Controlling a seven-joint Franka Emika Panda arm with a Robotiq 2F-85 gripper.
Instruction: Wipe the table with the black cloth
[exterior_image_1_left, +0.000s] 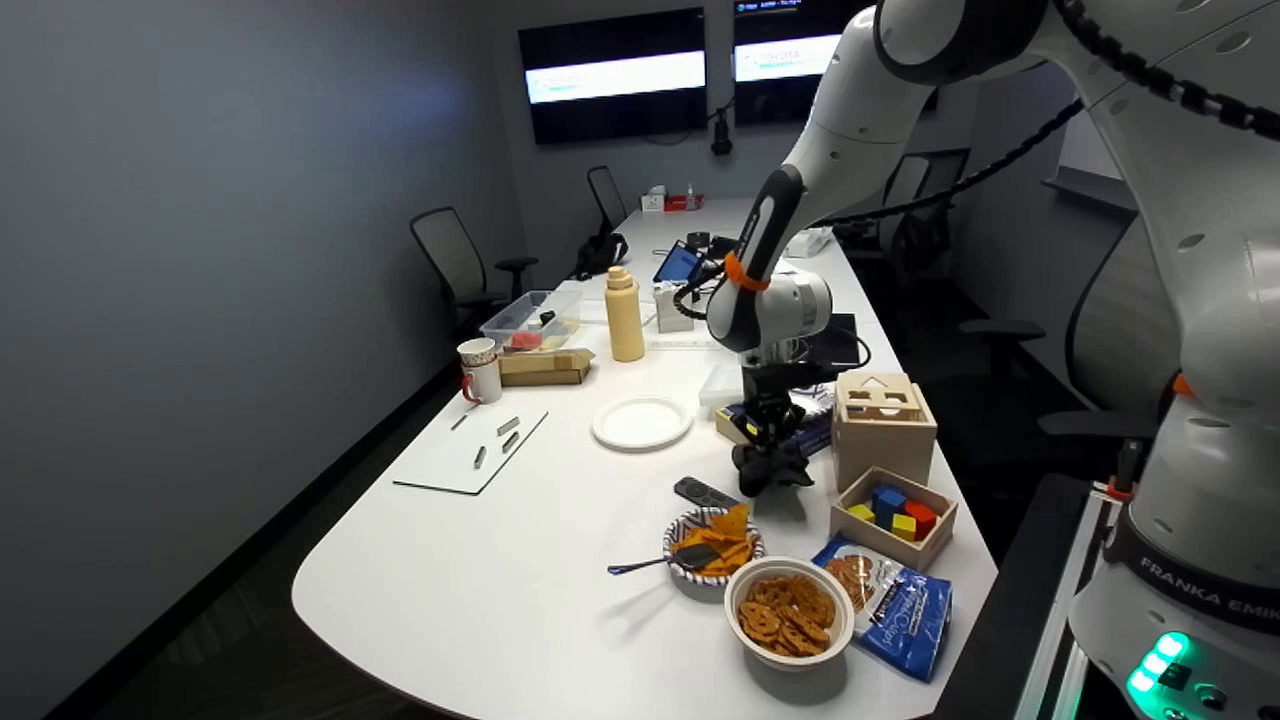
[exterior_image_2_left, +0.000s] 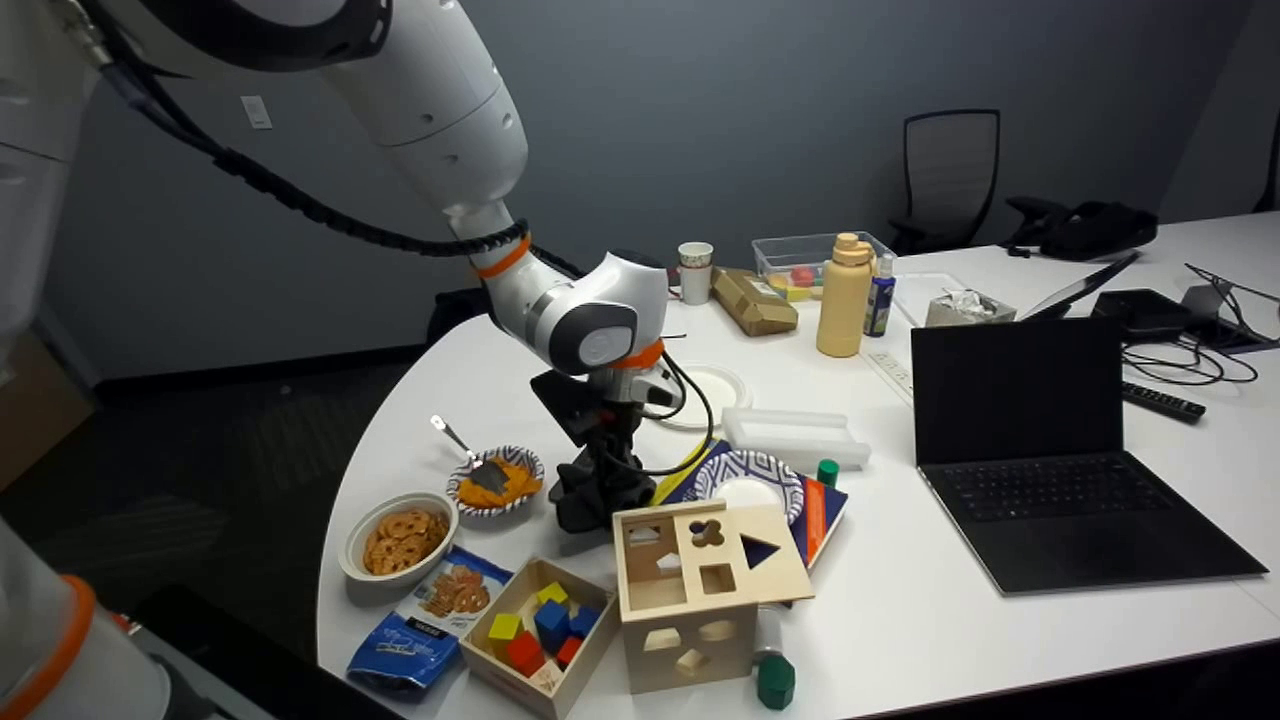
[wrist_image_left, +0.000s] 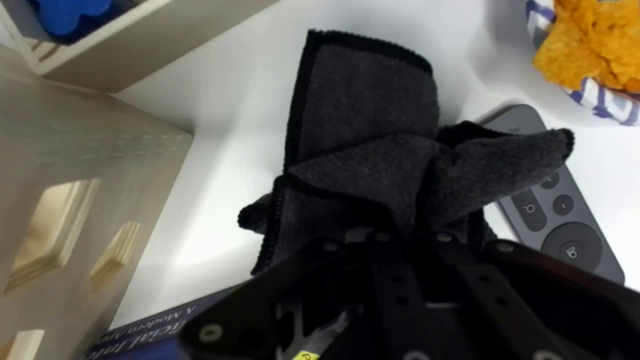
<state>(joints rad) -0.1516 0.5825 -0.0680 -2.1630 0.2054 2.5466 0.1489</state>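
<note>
The black cloth (wrist_image_left: 370, 95) is dark grey with black stitched edges and hangs bunched and folded. My gripper (wrist_image_left: 410, 237) is shut on it, and the cloth spreads out below the fingertips. In both exterior views the cloth (exterior_image_1_left: 768, 472) (exterior_image_2_left: 590, 500) is low at the white table (exterior_image_1_left: 480, 580); whether it presses on the surface cannot be told. The gripper (exterior_image_1_left: 768, 425) points down between the wooden shape box (exterior_image_1_left: 885, 440) and a grey remote (wrist_image_left: 565, 210). In the wrist view one cloth corner overlaps the remote; whether it touches it cannot be told.
A block tray (exterior_image_2_left: 510, 685) stands beside the shape box. A chip bowl (exterior_image_1_left: 676, 535) with a spoon, a pretzel bowl (exterior_image_1_left: 735, 625) and a blue bag (exterior_image_1_left: 915, 620) are close by. A book (wrist_image_left: 150, 345) lies behind the gripper. A white plate (exterior_image_1_left: 642, 423) and a whiteboard (exterior_image_1_left: 440, 455) lie farther off.
</note>
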